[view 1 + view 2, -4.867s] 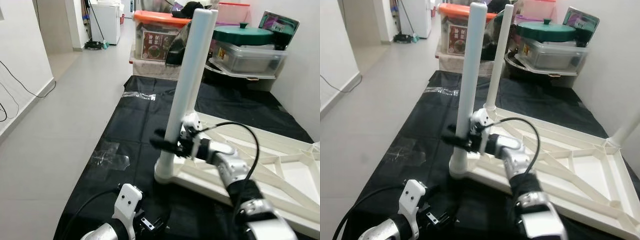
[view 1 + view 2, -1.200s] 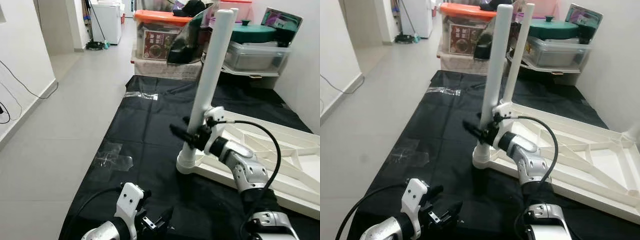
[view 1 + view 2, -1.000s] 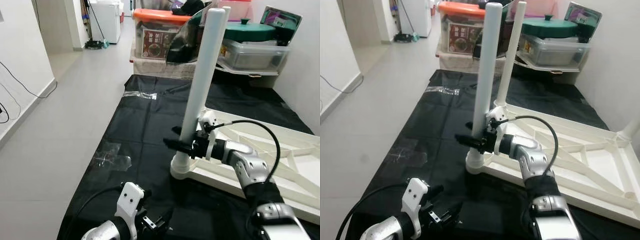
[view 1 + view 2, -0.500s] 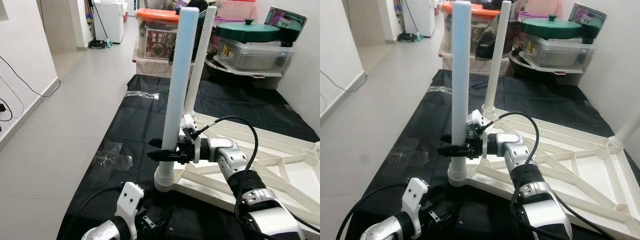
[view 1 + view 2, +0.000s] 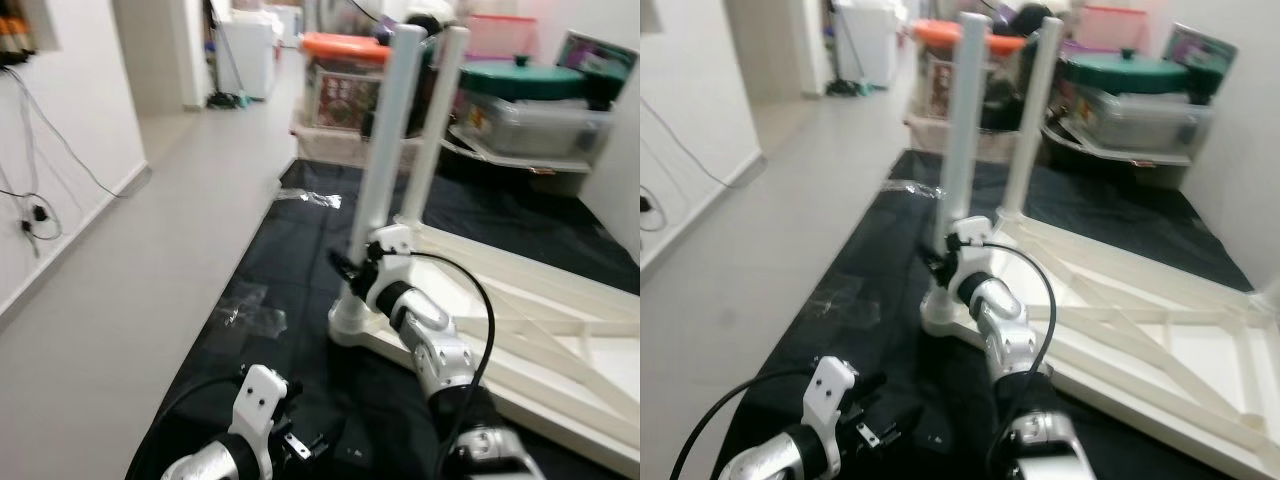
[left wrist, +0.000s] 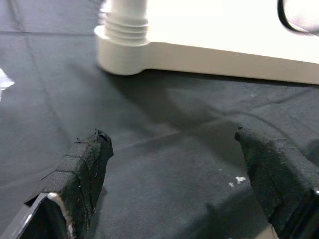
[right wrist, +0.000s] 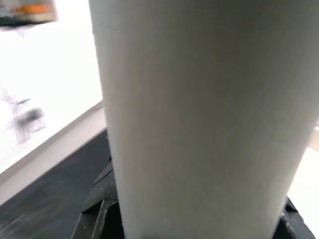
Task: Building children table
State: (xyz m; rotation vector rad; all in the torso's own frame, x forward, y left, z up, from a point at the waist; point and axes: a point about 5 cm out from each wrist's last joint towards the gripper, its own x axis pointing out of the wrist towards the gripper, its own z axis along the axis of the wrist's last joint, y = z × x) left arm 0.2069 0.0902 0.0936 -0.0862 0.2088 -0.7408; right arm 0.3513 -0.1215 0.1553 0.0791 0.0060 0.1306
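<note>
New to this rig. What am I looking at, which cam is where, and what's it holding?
It is a walking humanoid robot with two silver arms, each ending in two black jaws. The two wide pictures come from a stereo camera on its head, looking forward and down. The two close-ups come from cameras on the wrists, looking along the jaws.

On a table lies a black sheet. On it rests a white tabletop, upside down, ribs facing up. Two white legs stand up from its corners.

The right gripper is closed around the near leg, low down by its base; its wrist view shows that leg up close. The left gripper hangs low over the sheet, jaws open, holding nothing.

Storage boxes are stacked behind.
</note>
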